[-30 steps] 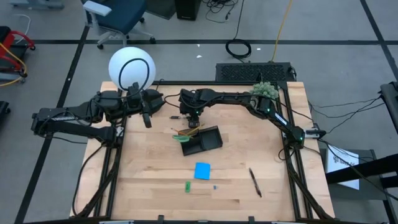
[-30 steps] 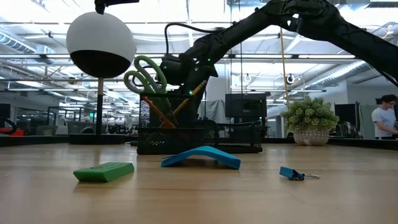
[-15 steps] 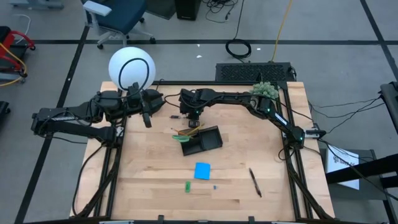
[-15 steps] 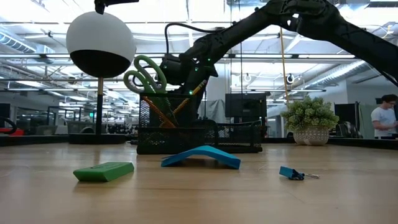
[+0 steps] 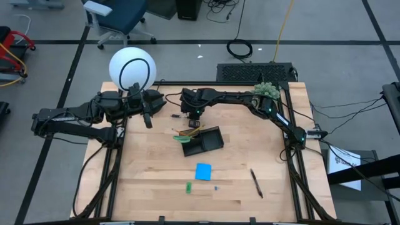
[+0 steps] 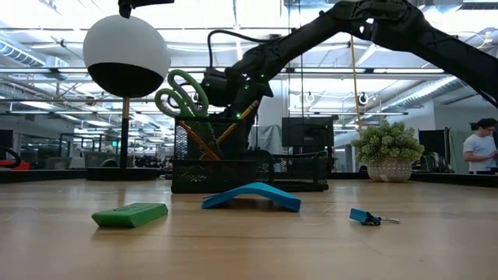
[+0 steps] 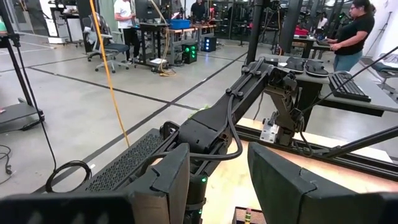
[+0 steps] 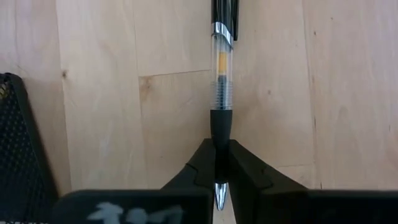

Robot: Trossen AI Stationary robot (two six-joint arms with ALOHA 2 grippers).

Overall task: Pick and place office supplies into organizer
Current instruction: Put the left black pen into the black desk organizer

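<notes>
My right gripper (image 8: 217, 168) reaches across the far side of the table (image 5: 156, 187) and is shut on a black-and-clear pen (image 8: 221, 74) just beyond the black organizer (image 5: 201, 140). The organizer holds green-handled scissors (image 6: 183, 93) and pencils (image 6: 204, 140), which stand in its tall mesh cup. A blue note pad (image 5: 203, 171), a small green piece (image 5: 188, 187) and another black pen (image 5: 255, 182) lie flat on the wood nearer the front. My left gripper (image 7: 217, 180) hovers open at the far left, holding nothing. My right gripper pinches the pen's black rubber grip (image 8: 219, 127), close to its writing tip, between the two fingers (image 8: 199, 165). The fingers slant down from above. The pen's barrel runs on away from them, low along the wooden table top; whether it rests there I cannot tell.
A lamp with a white globe (image 5: 132, 67) stands at the far left, a fuzzy green plant (image 5: 266, 91) at the far right. A small blue clip (image 6: 364, 216) lies near the front. Bare wood stretches along the near edge. A person (image 6: 476, 148) stands far behind the table.
</notes>
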